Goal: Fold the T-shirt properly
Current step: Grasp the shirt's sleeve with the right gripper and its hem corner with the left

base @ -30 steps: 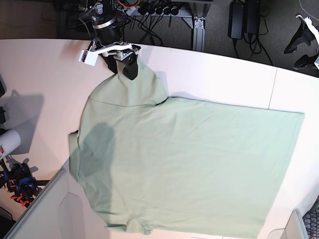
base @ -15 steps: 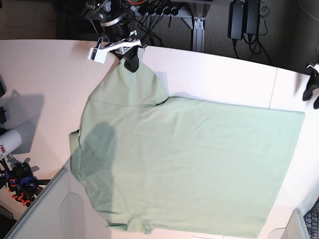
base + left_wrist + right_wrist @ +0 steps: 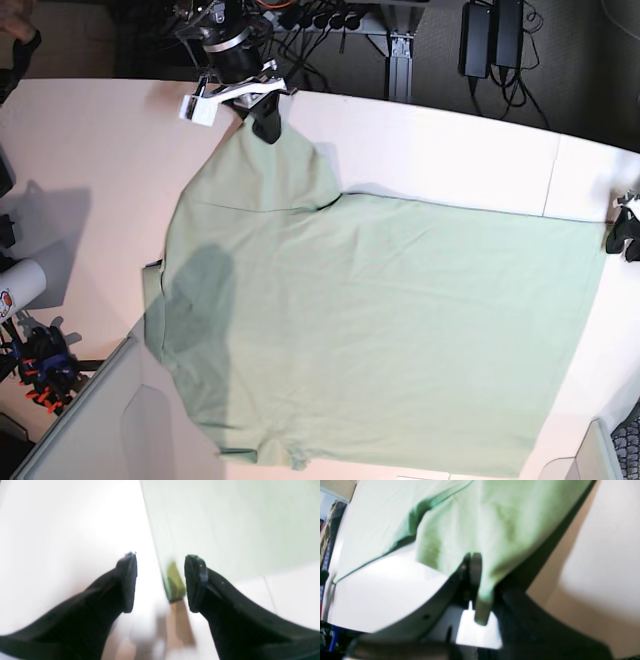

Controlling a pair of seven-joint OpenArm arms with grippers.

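Observation:
The pale mint-green T-shirt (image 3: 380, 320) lies spread flat on the white table (image 3: 90, 170), back side up. My right gripper (image 3: 265, 128) is at the far edge, shut on the end of the upper sleeve. In the right wrist view the sleeve fabric (image 3: 475, 522) is pinched in that gripper (image 3: 480, 582). My left gripper (image 3: 622, 240) is at the shirt's far right hem corner. In the left wrist view it (image 3: 161, 582) is open, the fingers straddling the hem edge and corner of the shirt (image 3: 225, 517). Collar and buttons are hidden.
A white cylinder (image 3: 15, 285) and orange-tipped clamps (image 3: 40, 365) sit at the left edge. A grey bin (image 3: 90, 430) stands at the front left, another corner (image 3: 600, 450) at the front right. Cables and power bricks (image 3: 490, 40) hang behind the table.
My left gripper has come down from the far right onto the hem corner. My right gripper has closed on the sleeve.

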